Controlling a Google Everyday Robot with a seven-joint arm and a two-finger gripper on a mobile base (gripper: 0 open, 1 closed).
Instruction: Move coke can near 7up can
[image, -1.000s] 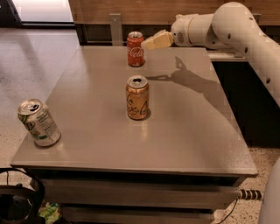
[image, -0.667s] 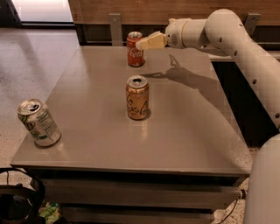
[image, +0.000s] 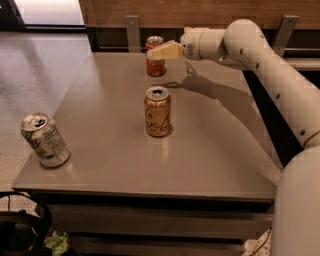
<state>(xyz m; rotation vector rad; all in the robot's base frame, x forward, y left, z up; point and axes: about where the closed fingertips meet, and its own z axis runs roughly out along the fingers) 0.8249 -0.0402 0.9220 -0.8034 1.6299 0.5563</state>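
Note:
The red coke can (image: 155, 62) stands upright at the far edge of the grey table (image: 215, 150), near the middle. The white-and-green 7up can (image: 45, 140) stands upright at the table's near left corner. My gripper (image: 159, 51) reaches in from the right at the level of the coke can's top, its cream fingers overlapping the can's upper part. My white arm stretches from the lower right across the table's right side.
An orange-gold can (image: 157, 111) with dark lettering stands upright in the table's middle, between the coke can and the near edge. A wooden wall with metal brackets runs behind the table. Black cables (image: 20, 230) lie on the floor at lower left.
My gripper has moved left towards the coke can and now overlaps its top. The cans have not moved.

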